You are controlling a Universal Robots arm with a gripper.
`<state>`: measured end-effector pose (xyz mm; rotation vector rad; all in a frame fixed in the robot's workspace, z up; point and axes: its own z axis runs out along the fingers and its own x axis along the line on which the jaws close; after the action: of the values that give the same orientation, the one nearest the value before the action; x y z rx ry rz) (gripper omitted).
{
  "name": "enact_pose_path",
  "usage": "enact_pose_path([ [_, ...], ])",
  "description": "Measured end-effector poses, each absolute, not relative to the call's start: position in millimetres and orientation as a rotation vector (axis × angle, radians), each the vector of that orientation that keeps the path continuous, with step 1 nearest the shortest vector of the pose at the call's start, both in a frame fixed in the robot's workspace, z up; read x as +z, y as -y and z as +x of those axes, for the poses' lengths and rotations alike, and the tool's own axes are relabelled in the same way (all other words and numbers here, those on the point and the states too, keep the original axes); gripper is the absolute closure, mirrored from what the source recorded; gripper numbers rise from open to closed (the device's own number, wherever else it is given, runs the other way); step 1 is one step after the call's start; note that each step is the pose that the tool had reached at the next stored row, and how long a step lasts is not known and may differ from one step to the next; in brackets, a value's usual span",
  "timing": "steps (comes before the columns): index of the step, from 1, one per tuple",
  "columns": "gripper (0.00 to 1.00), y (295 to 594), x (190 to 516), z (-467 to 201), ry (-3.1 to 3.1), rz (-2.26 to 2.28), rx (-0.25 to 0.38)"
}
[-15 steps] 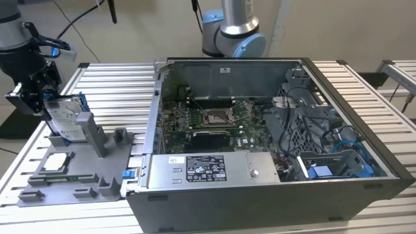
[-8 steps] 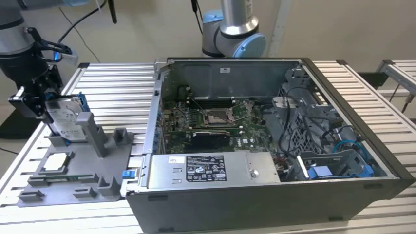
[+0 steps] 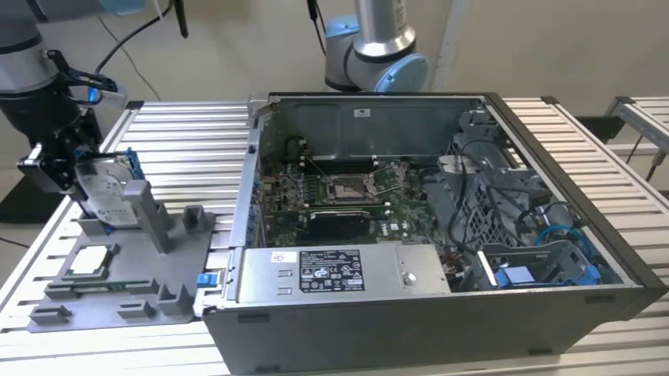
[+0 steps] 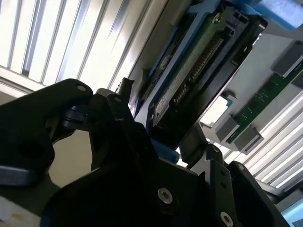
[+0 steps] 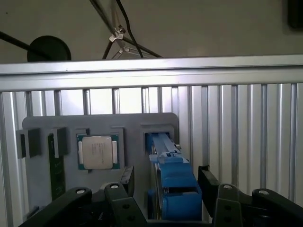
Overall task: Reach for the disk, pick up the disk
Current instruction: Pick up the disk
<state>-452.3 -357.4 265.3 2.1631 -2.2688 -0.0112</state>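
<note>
In the exterior view, the gripper (image 3: 78, 178) is seen in the upper part of the exterior view's left, at the end of the arm. It is set down over the disk (image 3: 105, 186). The disk is stood on its edge in a grey holder (image 3: 146, 262) on the slatted table (image 3: 188, 133). Lower in the frame, a small square chip (image 3: 91, 258) and a green stick (image 3: 99, 286) are laid flat on the holder. An open computer case (image 3: 418, 329) is seen in the middle and on the exterior view's right.

In the second wrist view, the disk (image 4: 194, 66) is seen edge-on, with a black part of the gripper (image 4: 158, 122) on each side of it. The green stick (image 4: 265, 94) is seen near it.

In the first wrist view, the disk (image 5: 175, 184), with its blue rail, is set in its slot in the grey holder (image 5: 137, 124), between the two black fingers (image 5: 128, 176). The gripper (image 5: 166, 177) is spread wide. A strip of holder can be seen between one finger and the disk, so nothing is gripped. The chip (image 5: 98, 152) is just beside the slot, and the green stick (image 5: 57, 175) is past the chip.
</note>
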Motion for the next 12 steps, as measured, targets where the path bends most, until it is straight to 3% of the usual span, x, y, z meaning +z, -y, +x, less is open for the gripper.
enact_pose_path([
  [12,0.00,357.1,258.9,-452.7,2.269,2.163,-0.012],
])
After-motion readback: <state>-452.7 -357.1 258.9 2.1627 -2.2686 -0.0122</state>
